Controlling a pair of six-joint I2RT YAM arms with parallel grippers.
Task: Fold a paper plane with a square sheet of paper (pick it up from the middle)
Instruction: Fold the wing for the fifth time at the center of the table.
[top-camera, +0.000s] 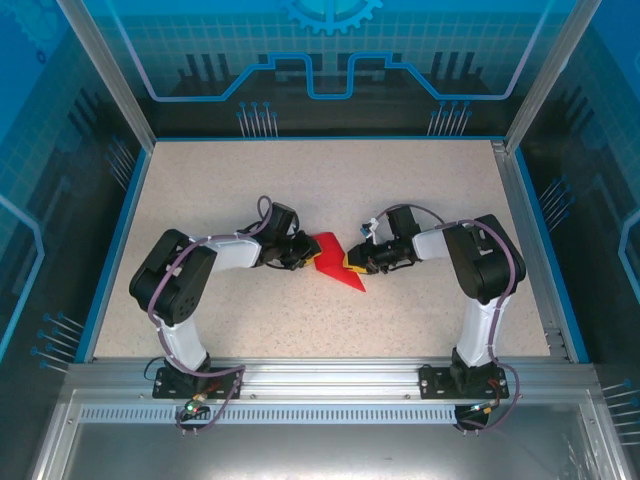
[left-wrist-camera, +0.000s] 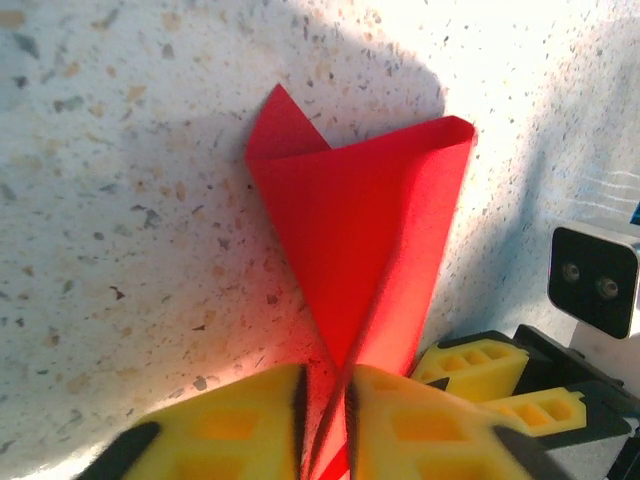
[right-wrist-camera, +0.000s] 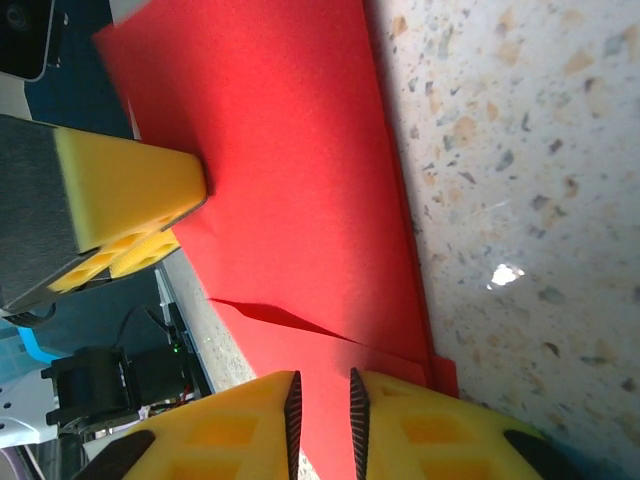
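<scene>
The red sheet of paper (top-camera: 332, 260) lies at mid-table, folded into a long pointed triangle with a centre crease. In the left wrist view the paper (left-wrist-camera: 360, 220) narrows to a point that runs edge-on between my yellow pads, and my left gripper (left-wrist-camera: 325, 390) is closing on it. My left gripper (top-camera: 305, 254) sits at the paper's left side, my right gripper (top-camera: 352, 262) at its right side. In the right wrist view the paper (right-wrist-camera: 290, 180) lies flat under my right gripper (right-wrist-camera: 321, 410), whose jaws stand a narrow gap apart with red showing through. A left finger (right-wrist-camera: 130, 195) touches the paper's far side.
The speckled table (top-camera: 300, 190) has a blue rim and metal corner posts (top-camera: 105, 75). The two gripper heads are very close, and the right gripper's fingers (left-wrist-camera: 480, 375) show just right of the left jaws. A metal rail (top-camera: 320, 375) carries both arm bases.
</scene>
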